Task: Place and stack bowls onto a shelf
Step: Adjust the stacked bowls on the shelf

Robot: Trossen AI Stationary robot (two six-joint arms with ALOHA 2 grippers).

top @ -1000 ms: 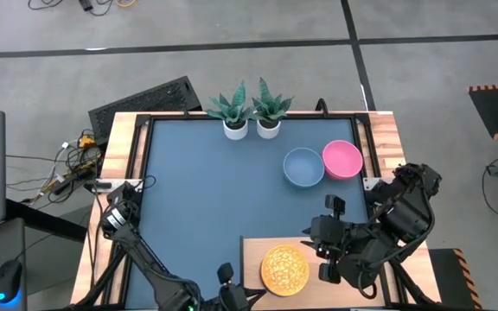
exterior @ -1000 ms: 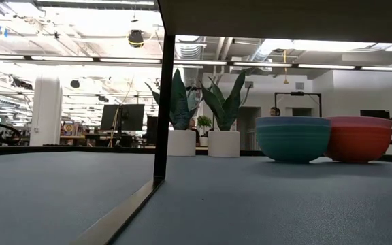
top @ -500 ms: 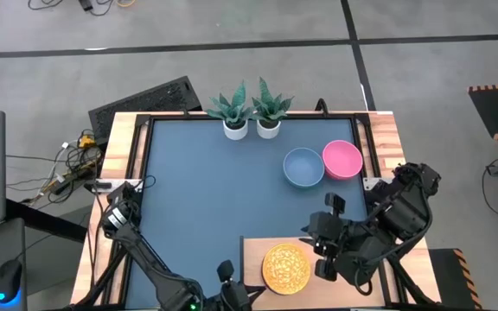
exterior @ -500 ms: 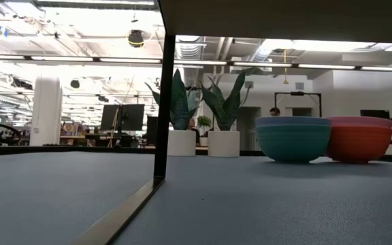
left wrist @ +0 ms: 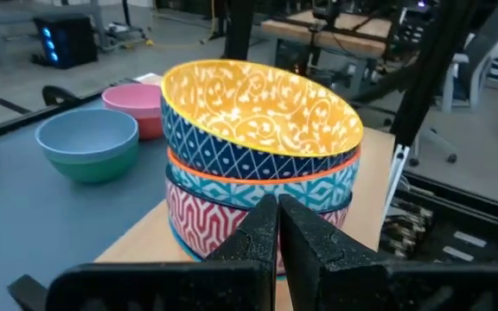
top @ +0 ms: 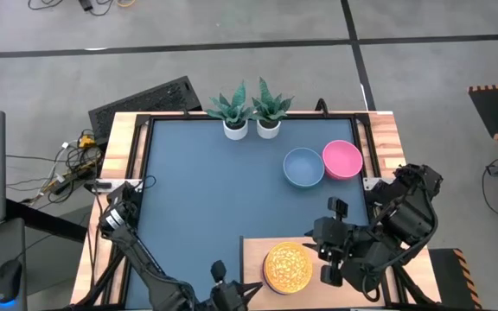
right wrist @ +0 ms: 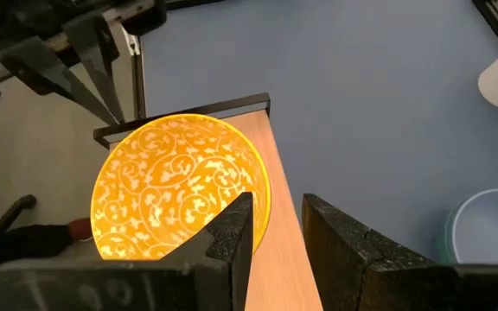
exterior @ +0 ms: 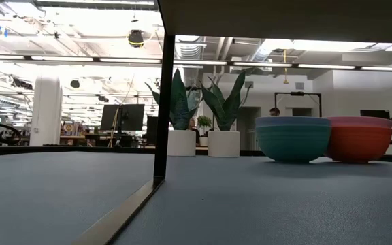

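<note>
A stack of three patterned bowls (top: 285, 268) sits on the pale wood shelf (top: 253, 249) at the table's near edge. The top bowl (left wrist: 258, 95) is yellow inside, with a teal-white one and a red one under it. My left gripper (left wrist: 277, 226) is shut and points level at the stack from the shelf's left end, just short of it. My right gripper (right wrist: 275, 226) is open above the shelf, to the right of the stack (right wrist: 180, 186), with nothing between its fingers. A grey-blue bowl (top: 303, 167) and a pink bowl (top: 342, 160) stand upright, side by side, on the tabletop at the far right.
Two white plant pots (top: 251, 128) stand at the middle of the far edge. In the low view the shelf's dark leg (exterior: 163, 102) stands on the blue tabletop (top: 197, 190), which is bare on the left half. Cables (top: 72, 160) lie beyond the left edge.
My left gripper has risen slightly. The stack's top bowl has tilted and shifted slightly to the right.
</note>
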